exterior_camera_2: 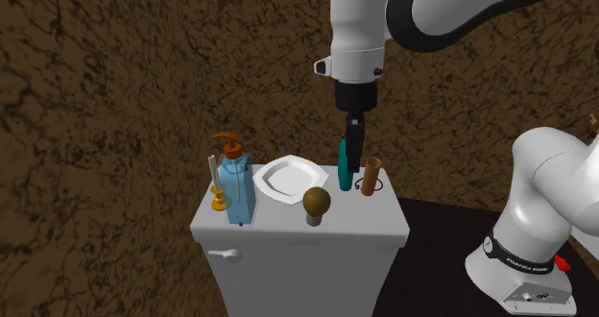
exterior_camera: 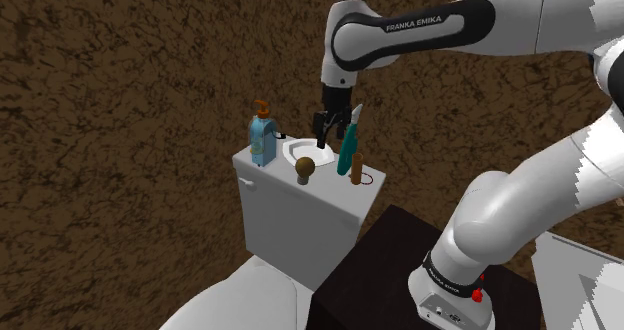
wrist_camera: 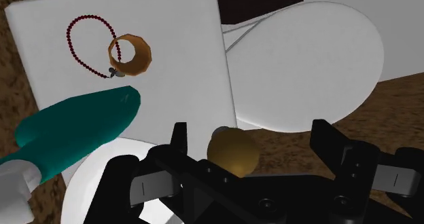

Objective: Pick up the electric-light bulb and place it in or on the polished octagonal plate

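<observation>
bulb spot: the light bulb (exterior_camera_2: 317, 204) is sitting on the white toilet tank lid (exterior_camera_2: 272, 225), near the lid's front edge in the second exterior view, just beside the plate.

bulb axis: it's standing upright, so the long axis is running straight up and down. The brownish-gold globe is pointing up and the grey base is pointing down onto the lid. The wrist view is looking down onto the round top of the globe.

gripper: the gripper (wrist_camera: 250, 131) is hovering above the tank with its fingers spread wide, gripping nothing. The bulb is showing below, between the fingers, and neither one is touching it.

plate: the white octagonal plate (exterior_camera_2: 288, 180) is lying flat between the blue soap dispenser (exterior_camera_2: 235, 185) and the teal tool (exterior_camera_2: 343, 166).

other stuff: a brown tube (exterior_camera_2: 371, 174) is standing by the teal tool, with a dark red bead loop (wrist_camera: 81, 43) lying against it.
</observation>
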